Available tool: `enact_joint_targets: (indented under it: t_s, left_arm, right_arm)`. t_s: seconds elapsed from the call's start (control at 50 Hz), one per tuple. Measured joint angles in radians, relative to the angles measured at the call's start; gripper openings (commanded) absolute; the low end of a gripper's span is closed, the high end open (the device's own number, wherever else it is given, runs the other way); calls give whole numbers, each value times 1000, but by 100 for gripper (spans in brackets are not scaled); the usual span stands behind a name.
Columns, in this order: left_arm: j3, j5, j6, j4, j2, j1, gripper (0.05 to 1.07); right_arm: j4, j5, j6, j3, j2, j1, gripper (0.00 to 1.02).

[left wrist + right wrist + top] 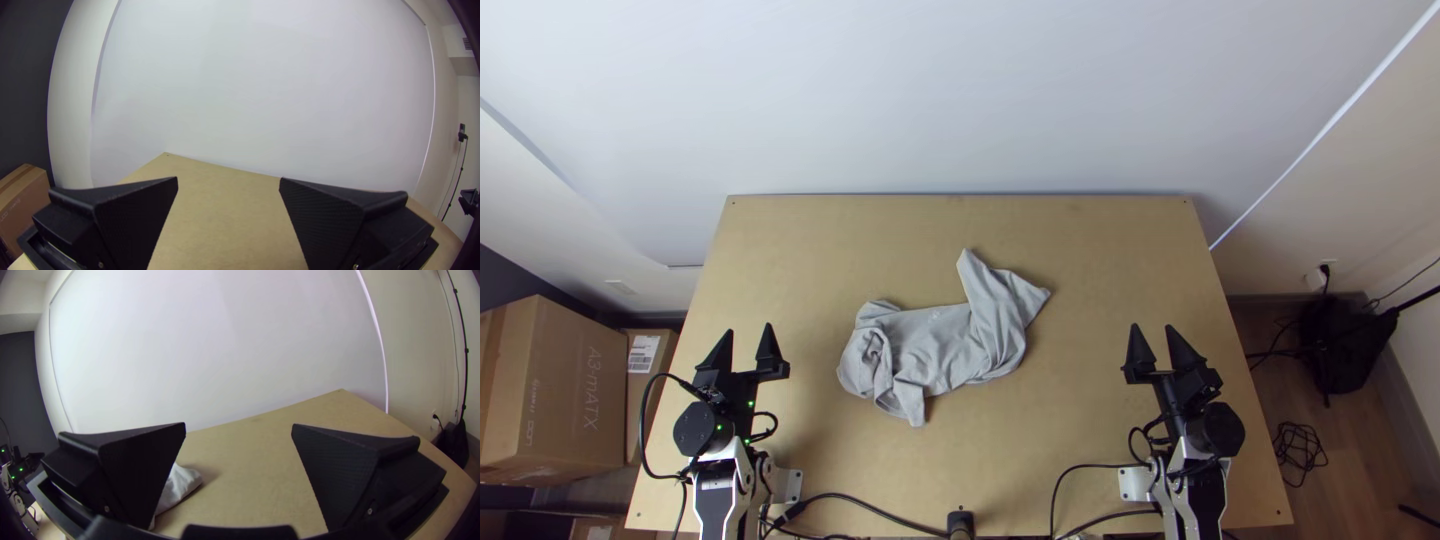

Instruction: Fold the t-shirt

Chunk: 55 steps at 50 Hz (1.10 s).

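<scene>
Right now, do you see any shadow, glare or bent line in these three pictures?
Top view: even light, no glare on the bunched t-shirt; right wrist view: a soft shadow on the table beside the t-shirt; left wrist view: the pale wall's side edges look bowed.

Right end effector [1152,326] parted, grey cloth [176,486], table [250,480]

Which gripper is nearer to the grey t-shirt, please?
Left. The left gripper is a short gap left of the t-shirt; the right gripper, a wider gap right of it.
</scene>
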State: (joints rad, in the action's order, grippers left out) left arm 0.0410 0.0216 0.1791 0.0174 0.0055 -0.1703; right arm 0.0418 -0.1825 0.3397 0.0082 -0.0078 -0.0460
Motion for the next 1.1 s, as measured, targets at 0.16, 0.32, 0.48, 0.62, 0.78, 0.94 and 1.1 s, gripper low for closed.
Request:
enact_joint_targets:
  t_s: [0.16, 0.32, 0.48, 0.62, 0.78, 0.94, 1.1]
  left_arm:
    - [0, 0, 0, 0, 0, 0, 103]
    - [0, 0, 0, 0, 0, 0, 103]
    - [0, 0, 0, 0, 0, 0, 103]
    - [0, 0, 0, 0, 0, 0, 103]
    - [0, 0, 11, -1, 0, 15, 103]
    - [0, -8, 10, -3, 0, -24, 103]
    - [0, -7, 5, -3, 0, -24, 103]
  right_arm:
    - [0, 0, 0, 0, 0, 0, 98]
    - [0, 0, 0, 0, 0, 0, 98]
    - [0, 0, 0, 0, 0, 0, 98]
    - [0, 0, 0, 0, 0, 0, 98]
    - [0, 0, 0, 0, 0, 0, 98]
    - [-3, 19, 0, 0, 0, 0, 98]
    - [-10, 68, -22, 0, 0, -29, 98]
